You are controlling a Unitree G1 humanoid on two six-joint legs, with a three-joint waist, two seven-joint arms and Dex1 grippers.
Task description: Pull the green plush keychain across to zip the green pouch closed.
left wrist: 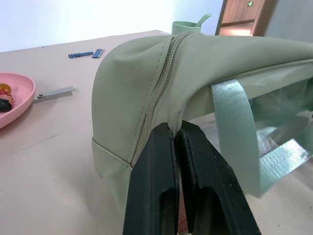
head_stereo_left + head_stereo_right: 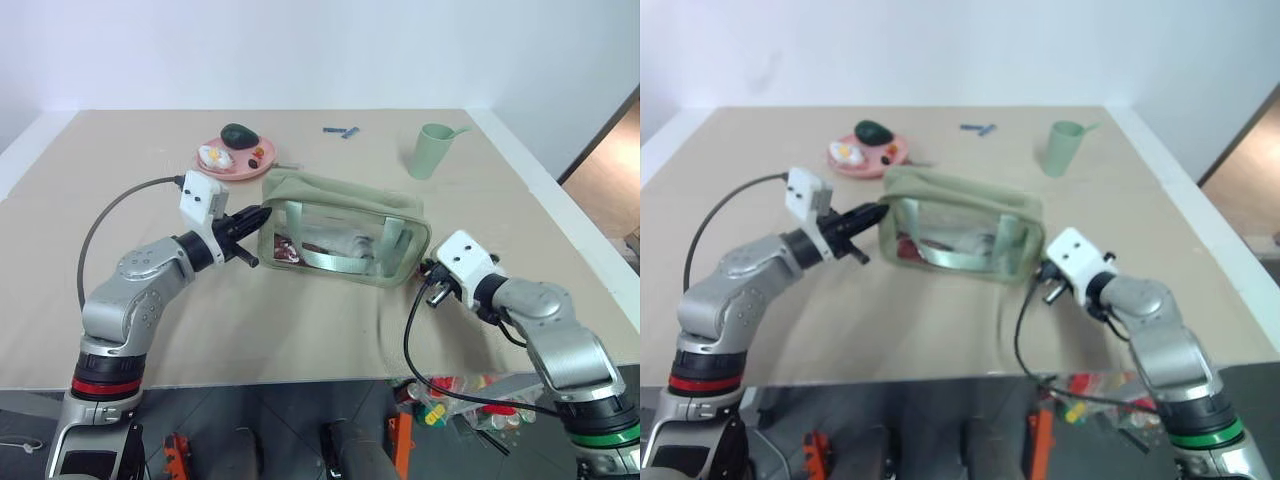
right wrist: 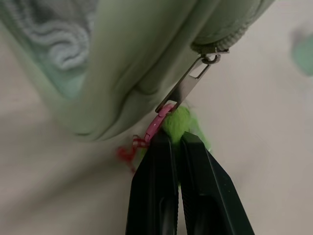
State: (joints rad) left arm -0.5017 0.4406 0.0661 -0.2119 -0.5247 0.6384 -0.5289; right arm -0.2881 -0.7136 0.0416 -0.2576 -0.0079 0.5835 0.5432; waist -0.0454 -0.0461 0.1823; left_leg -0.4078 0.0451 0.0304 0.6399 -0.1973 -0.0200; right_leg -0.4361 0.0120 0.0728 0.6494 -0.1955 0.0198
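Observation:
The green pouch [image 2: 345, 225] lies mid-table, its clear side window facing me. My left gripper [image 2: 262, 216] is shut on the fabric at the pouch's left end; in the left wrist view its fingers [image 1: 156, 161] pinch the cloth just below the zip [image 1: 164, 73], whose teeth are joined there. At the pouch's right end my right gripper [image 3: 171, 139] is shut on the green plush keychain [image 3: 188, 122]. The keychain hangs by a pink ring from the metal zip pull [image 3: 188, 88], and the slider sits at that end corner.
Behind the pouch stands a pink plate [image 2: 215, 168] with a dark avocado [image 2: 239, 134] and small toy foods. A pale green cup [image 2: 432, 150] with a spoon is at the back right, blue bits [image 2: 341, 131] at the back centre. The table's front edge is close.

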